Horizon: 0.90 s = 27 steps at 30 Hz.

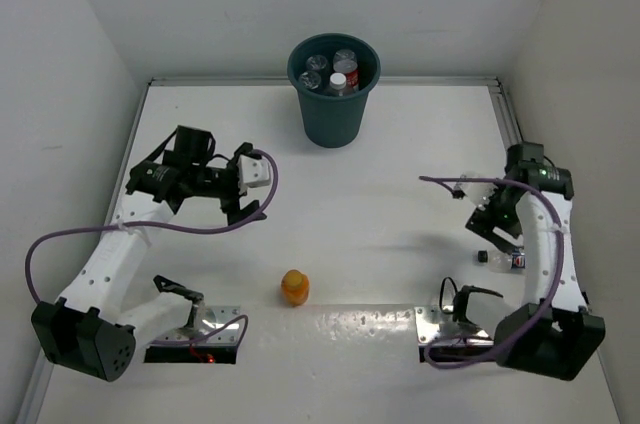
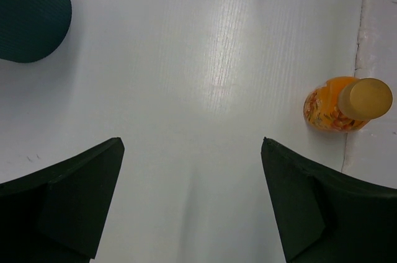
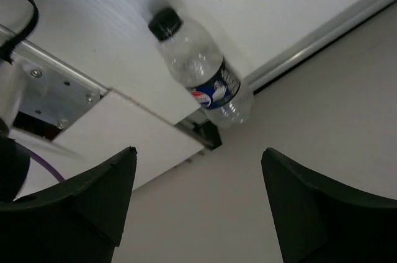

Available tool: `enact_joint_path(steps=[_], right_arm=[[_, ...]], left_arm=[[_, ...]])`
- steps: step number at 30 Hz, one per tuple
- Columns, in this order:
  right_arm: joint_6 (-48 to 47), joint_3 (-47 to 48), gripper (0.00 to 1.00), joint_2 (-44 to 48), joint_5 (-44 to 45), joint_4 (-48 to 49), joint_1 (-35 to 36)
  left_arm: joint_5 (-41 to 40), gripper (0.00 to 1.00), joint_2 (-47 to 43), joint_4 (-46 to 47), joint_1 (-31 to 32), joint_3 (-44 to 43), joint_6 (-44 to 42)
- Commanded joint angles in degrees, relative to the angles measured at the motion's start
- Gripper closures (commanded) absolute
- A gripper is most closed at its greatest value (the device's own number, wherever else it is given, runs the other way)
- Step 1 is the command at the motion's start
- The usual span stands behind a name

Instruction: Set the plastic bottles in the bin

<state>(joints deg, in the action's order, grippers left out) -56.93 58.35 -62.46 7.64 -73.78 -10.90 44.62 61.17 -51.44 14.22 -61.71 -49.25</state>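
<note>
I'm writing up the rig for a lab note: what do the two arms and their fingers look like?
The left arm and right arm have white links, black joints and blocky black bases. A thin purple cable loops along each. The left gripper and right gripper each carry two broad, dark, wedge-shaped fingers. No legible markings.

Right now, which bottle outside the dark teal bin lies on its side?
The clear plastic bottle with black cap and blue label; the stubby orange bottle stands upright.

white plastic-shelled left arm (image 1: pixel 105 266) and right arm (image 1: pixel 552 244), black joints, looping purple cables (image 1: pixel 29 264), blunt matte black wedge fingers (image 2: pixel 68 204).
</note>
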Motion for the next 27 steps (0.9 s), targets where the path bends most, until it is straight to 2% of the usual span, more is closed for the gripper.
enact_joint_path(steps=[1,2,3,7,10,15,20,24,27], right_arm=[[-11.96,-3.14,0.18,-0.21,-4.72,1.61,-8.33],[-13.55,-4.02,0.17,-0.21,-5.61,2.32,-10.01],[-19.04,-7.16,0.13,-0.04,-7.18,2.76,-14.98],[-26.55,-14.99,0.09,0.85,-9.92,9.08,-21.35],[-27.98,-17.64,0.06,0.23,-10.98,14.44,-22.06],[-30.70,-20.64,0.06,-5.39,-9.14,20.42,-22.59],[-33.15,-25.02,0.06,-8.47,-7.82,30.44,-22.68],[-35.36,-26.35,0.09,-10.66,-6.77,34.74,-22.33],[-35.71,-26.79,0.20,-10.93,-7.37,36.77,-21.71]], left_arm=[[-0.32,0.00,0.01,2.75,1.43,0.54,1.18],[-1.11,0.00,0.01,2.75,1.43,0.54,1.70],[-1.12,0.00,0.01,3.27,1.95,1.15,1.71],[-1.64,0.00,0.01,4.50,1.95,1.68,2.93],[-0.16,0.00,1.41,5.03,1.95,1.68,4.43],[0.38,0.00,2.55,6.17,2.48,1.16,5.75],[0.38,0.00,2.55,6.79,2.48,2.30,6.28],[0.38,0.00,2.55,7.31,1.34,2.30,6.28],[0.38,0.00,3.17,7.32,0.64,2.30,6.80]])
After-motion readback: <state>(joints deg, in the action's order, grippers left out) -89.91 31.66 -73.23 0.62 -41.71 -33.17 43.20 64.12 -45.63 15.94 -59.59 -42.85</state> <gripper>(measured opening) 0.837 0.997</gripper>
